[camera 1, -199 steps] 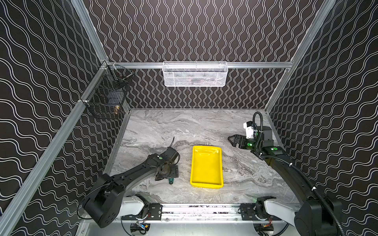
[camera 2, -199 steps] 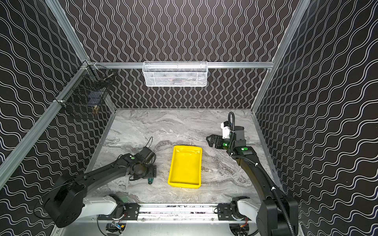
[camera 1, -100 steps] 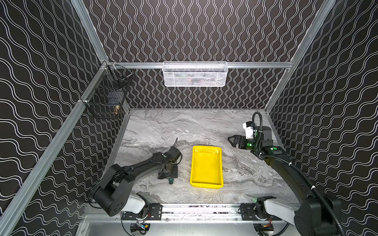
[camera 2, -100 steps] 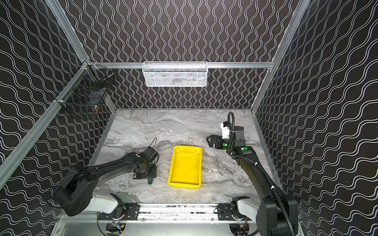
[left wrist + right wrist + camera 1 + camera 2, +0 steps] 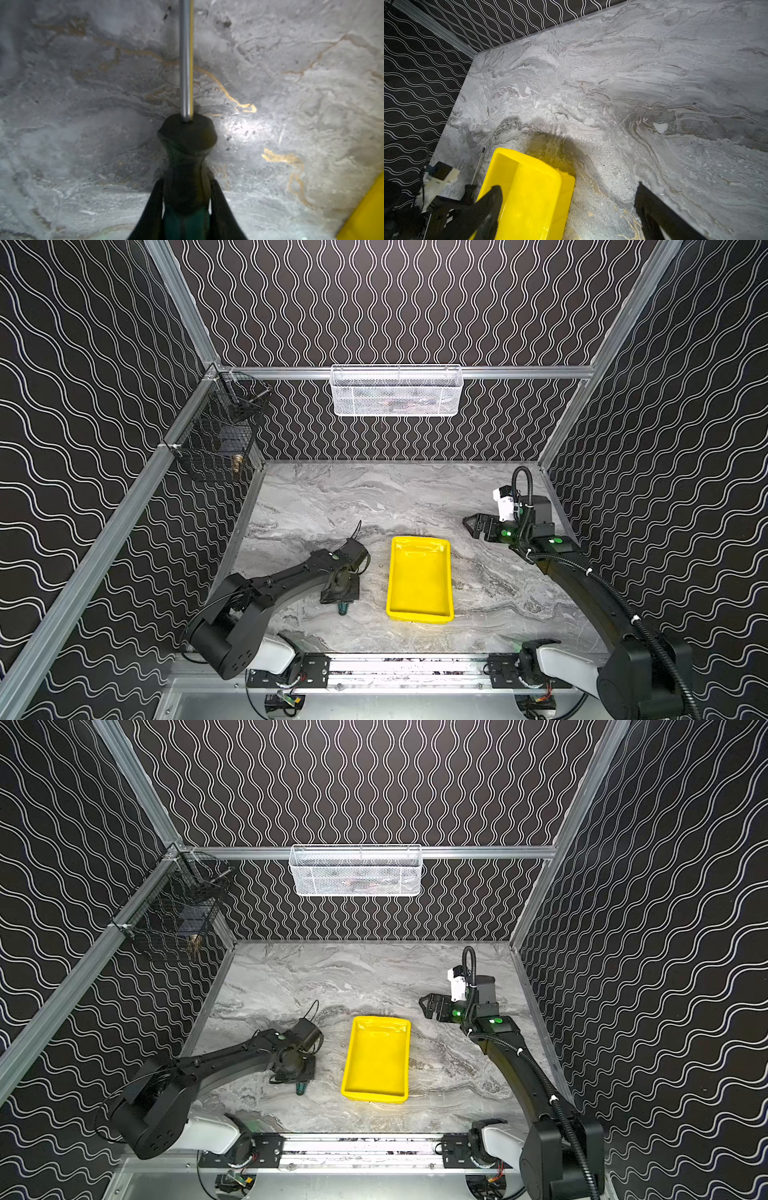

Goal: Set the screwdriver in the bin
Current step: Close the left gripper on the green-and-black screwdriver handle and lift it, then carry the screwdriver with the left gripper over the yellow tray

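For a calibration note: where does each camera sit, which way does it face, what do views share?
Top views, both: high in front, looking down at the grey marble table; left arm, right arm show.
Left wrist: low over the table, along the green-and-black screwdriver; left gripper shut on its handle.
Right wrist: above the table, facing down; open right gripper shows.
Shared: all show the shallow yellow plastic tray.

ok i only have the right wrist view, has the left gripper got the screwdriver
observer: yes, the left wrist view shows the left gripper shut on the screwdriver handle
operator: anything in the bin already
observer: no, both top views show the bin with a bare floor
operator: where's my right gripper sitting
observer: in a top view the right gripper hangs open past the bin's far right corner, apart from it
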`<action>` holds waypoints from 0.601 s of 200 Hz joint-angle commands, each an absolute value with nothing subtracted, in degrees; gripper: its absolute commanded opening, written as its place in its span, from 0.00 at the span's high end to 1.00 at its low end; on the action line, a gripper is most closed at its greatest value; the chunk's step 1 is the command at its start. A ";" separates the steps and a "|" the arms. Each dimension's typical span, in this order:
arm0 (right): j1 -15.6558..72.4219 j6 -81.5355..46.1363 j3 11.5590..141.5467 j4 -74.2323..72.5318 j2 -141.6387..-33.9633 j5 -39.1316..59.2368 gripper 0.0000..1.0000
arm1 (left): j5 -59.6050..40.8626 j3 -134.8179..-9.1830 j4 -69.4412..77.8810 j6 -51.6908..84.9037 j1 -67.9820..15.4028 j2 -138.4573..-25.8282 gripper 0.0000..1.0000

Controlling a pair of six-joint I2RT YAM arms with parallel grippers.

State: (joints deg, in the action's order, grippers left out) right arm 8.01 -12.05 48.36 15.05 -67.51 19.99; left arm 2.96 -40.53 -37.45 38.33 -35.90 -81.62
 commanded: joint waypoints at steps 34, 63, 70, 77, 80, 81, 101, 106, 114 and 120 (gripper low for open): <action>8.00 -11.56 48.96 13.06 -67.75 21.39 0.01 | 1.79 -42.01 -35.90 37.35 -35.99 -78.46 1.00; 8.00 -11.47 49.41 13.14 -68.38 22.23 0.01 | 2.57 -44.44 -38.75 36.73 -35.95 -77.50 1.00; 8.00 -11.60 49.18 12.64 -68.42 22.49 0.01 | 2.95 -44.99 -39.37 36.65 -35.96 -77.21 1.00; 8.00 -11.69 48.92 12.12 -68.38 22.67 0.01 | 3.25 -45.69 -40.19 36.61 -35.96 -76.97 1.00; 8.00 -11.76 48.85 11.98 -68.38 22.67 0.01 | 3.44 -46.09 -40.61 36.52 -35.95 -76.96 1.00; 8.00 -11.76 48.82 11.92 -68.38 22.68 0.01 | 3.48 -46.20 -40.74 36.50 -35.99 -76.89 1.00; 8.00 -12.21 48.22 10.90 -68.46 22.99 0.01 | 4.84 -48.59 -43.60 36.39 -36.41 -76.28 1.00; 8.00 -12.38 48.04 10.39 -68.51 23.38 0.01 | 5.32 -49.25 -44.23 36.27 -36.59 -75.98 1.00; 8.00 -12.48 48.03 10.15 -68.71 23.87 0.01 | 5.86 -50.46 -45.24 36.46 -36.87 -75.68 1.00; 8.00 -12.33 48.28 10.55 -68.97 23.98 0.01 | 6.21 -51.58 -46.18 36.47 -37.06 -75.54 1.00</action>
State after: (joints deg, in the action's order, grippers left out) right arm 8.01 -11.57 48.29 12.82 -68.42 22.22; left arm 3.66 -48.53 -41.85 37.17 -36.45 -76.38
